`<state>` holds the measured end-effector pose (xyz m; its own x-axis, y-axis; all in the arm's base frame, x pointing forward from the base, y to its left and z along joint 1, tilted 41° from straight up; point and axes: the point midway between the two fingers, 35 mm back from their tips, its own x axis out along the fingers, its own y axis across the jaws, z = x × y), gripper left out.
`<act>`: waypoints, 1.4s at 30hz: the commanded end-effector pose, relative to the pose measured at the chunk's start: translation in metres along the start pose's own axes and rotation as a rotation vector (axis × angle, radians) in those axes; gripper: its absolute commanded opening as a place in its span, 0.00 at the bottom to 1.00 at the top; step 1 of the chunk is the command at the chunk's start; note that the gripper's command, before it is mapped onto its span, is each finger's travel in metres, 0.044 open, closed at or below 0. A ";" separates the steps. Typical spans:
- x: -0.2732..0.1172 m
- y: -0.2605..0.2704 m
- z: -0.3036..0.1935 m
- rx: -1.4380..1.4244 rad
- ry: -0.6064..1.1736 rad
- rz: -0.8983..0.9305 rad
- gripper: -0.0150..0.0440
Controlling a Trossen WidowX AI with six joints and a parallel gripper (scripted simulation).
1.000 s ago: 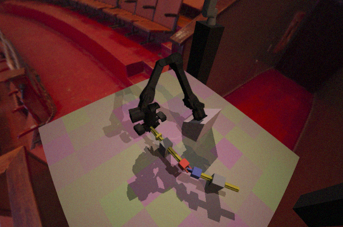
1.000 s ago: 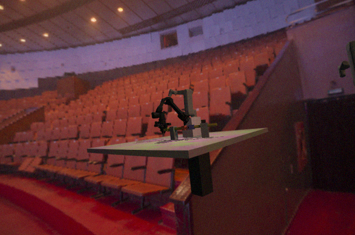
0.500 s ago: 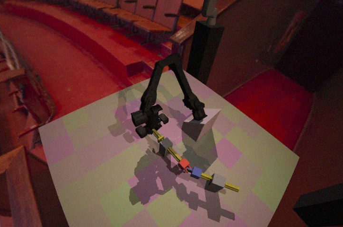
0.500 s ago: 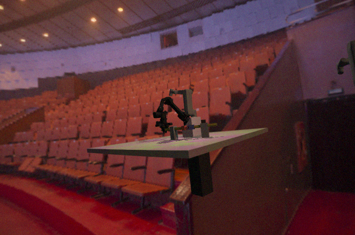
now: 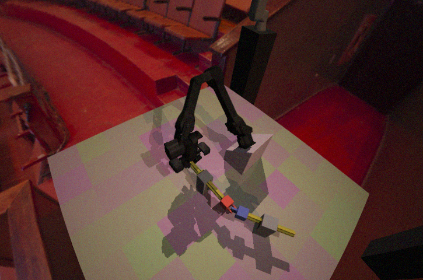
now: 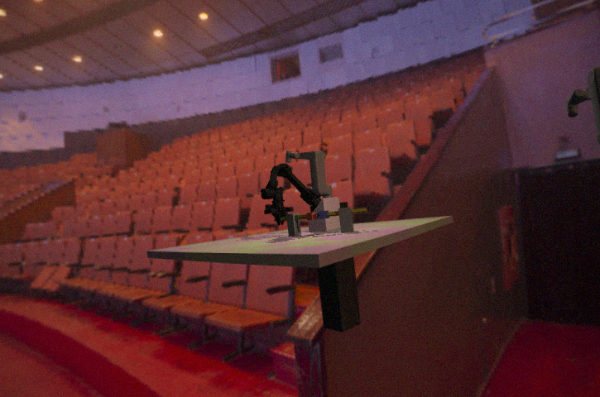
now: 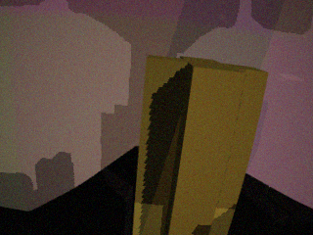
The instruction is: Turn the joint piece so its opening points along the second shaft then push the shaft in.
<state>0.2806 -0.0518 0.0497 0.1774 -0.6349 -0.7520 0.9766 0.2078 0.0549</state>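
Observation:
The red joint piece hangs by its hinges on the blue piece at the end of the first yellow shaft, fixed in a grey block. The second yellow shaft runs through the other grey block. Its front end reaches the red piece, in line with it; how deep it sits inside is hidden. My gripper is shut on the second shaft's rear end, close behind the block.
The arm's pale base block stands behind the joint. The patchwork table top carries both blocks. A dark pillar rises behind the table's far corner.

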 end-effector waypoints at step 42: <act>0.000 0.000 0.000 0.000 0.000 0.000 1.00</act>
<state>0.2805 -0.0518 0.0496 0.1766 -0.6349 -0.7521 0.9767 0.2076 0.0541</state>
